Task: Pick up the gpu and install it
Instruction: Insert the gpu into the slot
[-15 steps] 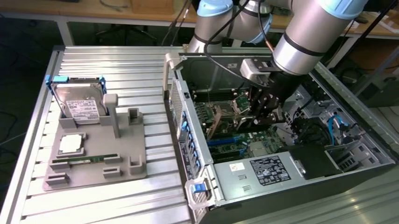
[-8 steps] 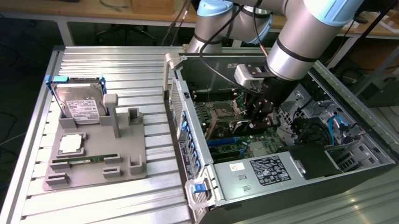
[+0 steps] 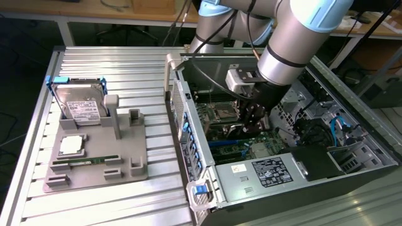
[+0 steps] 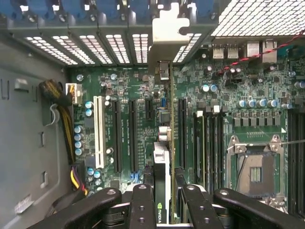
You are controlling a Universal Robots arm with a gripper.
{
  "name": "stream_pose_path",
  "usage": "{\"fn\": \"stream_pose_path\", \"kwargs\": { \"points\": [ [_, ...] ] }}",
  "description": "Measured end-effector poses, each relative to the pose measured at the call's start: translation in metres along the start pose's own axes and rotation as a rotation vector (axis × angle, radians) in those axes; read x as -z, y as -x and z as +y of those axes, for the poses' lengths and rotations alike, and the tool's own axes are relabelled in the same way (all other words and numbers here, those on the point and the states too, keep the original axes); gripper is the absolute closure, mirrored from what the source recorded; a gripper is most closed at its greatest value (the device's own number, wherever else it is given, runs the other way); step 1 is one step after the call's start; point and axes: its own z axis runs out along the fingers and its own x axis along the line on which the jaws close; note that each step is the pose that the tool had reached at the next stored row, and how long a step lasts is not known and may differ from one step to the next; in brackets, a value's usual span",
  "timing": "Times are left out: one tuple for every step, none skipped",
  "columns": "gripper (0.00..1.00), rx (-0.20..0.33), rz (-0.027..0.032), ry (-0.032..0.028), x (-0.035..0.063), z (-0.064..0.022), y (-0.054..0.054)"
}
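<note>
The gpu [image 4: 162, 164] stands edge-on over the green motherboard [image 4: 128, 95], in line with the black expansion slots. Its silver bracket [image 4: 164, 33] reaches the slotted rear wall of the case. My gripper [image 4: 162, 202] is shut on the card's near end, with a black finger [image 4: 141, 205] on either side. In the exterior view my gripper [image 3: 256, 113] is down inside the open computer case [image 3: 351, 155], holding the dark gpu [image 3: 253, 125] just above the board. Whether the card's edge sits in a slot is hidden.
A grey fixture plate [image 3: 94, 181] on the slatted table at the exterior view's left carries a hard drive [image 3: 80, 106], a processor [image 3: 71, 145] and a memory stick [image 3: 84, 161]. Inside the case are the power supply [image 3: 267, 172], a cable bundle [image 4: 57, 102] and the processor socket [image 4: 255, 169].
</note>
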Motion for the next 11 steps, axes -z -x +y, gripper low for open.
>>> {"fn": "stream_pose_path", "kwargs": {
  "points": [
    [0.73,0.000,-0.0002,-0.0001,-0.0007,0.0009,0.001],
    [0.73,0.000,-0.0003,-0.0001,-0.0014,0.0019,0.001],
    [0.73,0.000,-0.0003,-0.0001,-0.0022,0.0034,0.002],
    [0.73,0.000,-0.0004,-0.0002,-0.0032,0.0055,0.002],
    [0.73,0.000,-0.0002,-0.0001,-0.0039,0.0072,0.002],
    [0.73,0.000,-0.0003,-0.0001,-0.0048,0.0088,0.002],
    [0.73,0.000,-0.0001,-0.0001,-0.0055,0.0099,0.002],
    [0.73,0.000,-0.0002,-0.0001,-0.0064,0.0110,0.002],
    [0.73,0.000,0.0000,0.0000,-0.0070,0.0122,0.003],
    [0.73,0.000,-0.0002,0.0000,-0.0076,0.0128,0.003],
    [0.73,0.000,-0.0003,-0.0001,-0.0081,0.0135,0.003]
  ]
}}
